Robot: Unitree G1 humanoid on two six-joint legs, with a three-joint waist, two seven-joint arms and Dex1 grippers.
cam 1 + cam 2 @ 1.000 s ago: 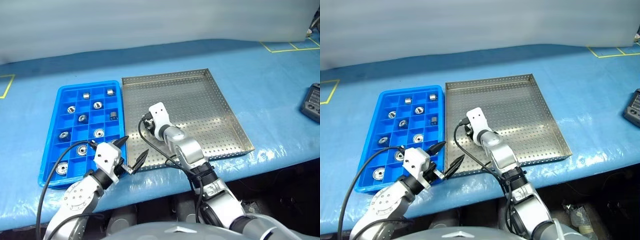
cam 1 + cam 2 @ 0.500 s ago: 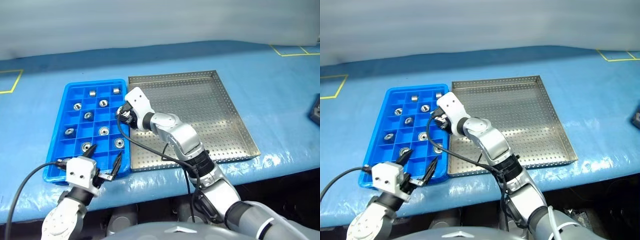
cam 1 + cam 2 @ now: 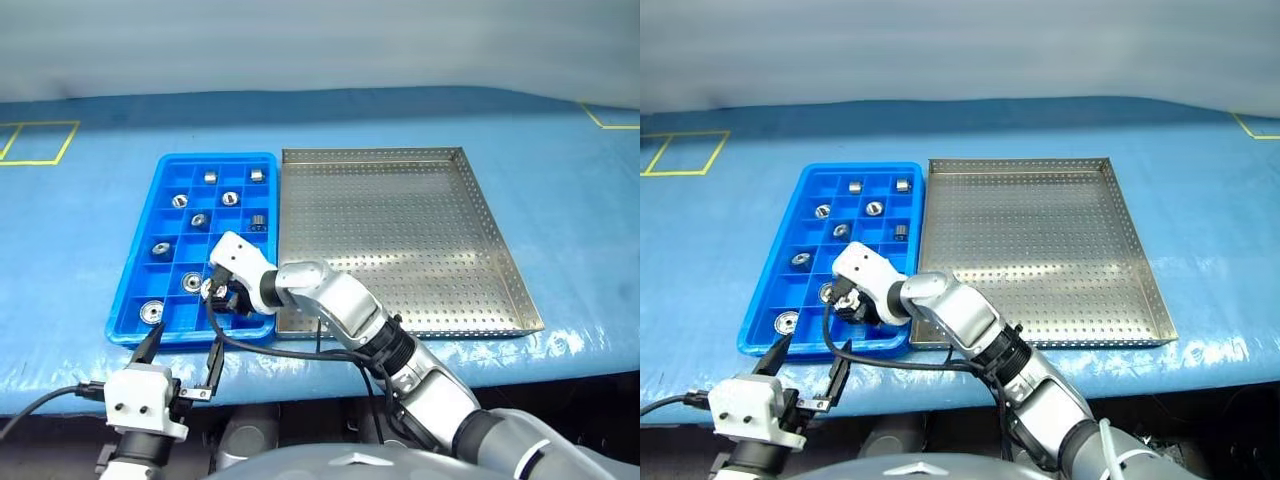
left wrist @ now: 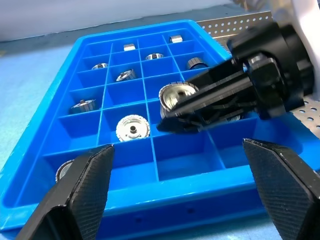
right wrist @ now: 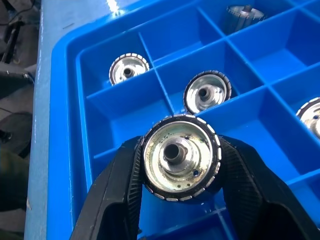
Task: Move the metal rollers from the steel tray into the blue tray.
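A: What is held by the right end effector (image 5: 177,200)?

B: A metal roller (image 5: 180,157) is clamped between its two black fingers (image 5: 120,190), face on, above the near compartments of the blue tray (image 3: 133,282).

A: And the left end effector (image 3: 182,353)?

B: Its fingers are spread wide and nothing is gripped; it is seen at the desk (image 3: 70,230) edge, at 6 o'clock from the blue tray.

A: Where are the other metal rollers (image 3: 162,248)?

B: They are lodged singly in the blue tray's compartments, some flat, some on edge. The steel tray (image 3: 400,240), touching the blue tray at its 3 o'clock side, is seen with a bare perforated floor.
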